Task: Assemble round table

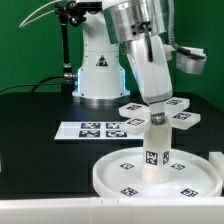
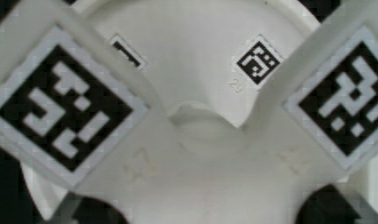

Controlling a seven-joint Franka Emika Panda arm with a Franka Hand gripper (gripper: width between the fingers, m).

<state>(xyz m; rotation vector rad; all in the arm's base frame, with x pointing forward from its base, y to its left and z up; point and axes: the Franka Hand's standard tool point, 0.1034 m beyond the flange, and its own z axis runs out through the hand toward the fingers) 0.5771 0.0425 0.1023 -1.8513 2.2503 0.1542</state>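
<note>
- The cross-shaped base [image 1: 181, 117] is seated atop the upright leg [image 1: 154, 150] on the round disc [image 1: 108, 172].
- The end effector [image 1: 155, 103] is positioned directly above the base, clenched on it.

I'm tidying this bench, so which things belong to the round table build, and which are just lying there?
For the job: round disc, cylinder leg, cross-shaped base.
Just lying there: marker board.

Marker board on a black table

The marker board [image 1: 88, 129], a flat white sheet of square black-and-white tags, lies on the black table [image 1: 30, 150] toward the exterior view's left. A dark stand [image 1: 66, 40] rises behind it.
</note>
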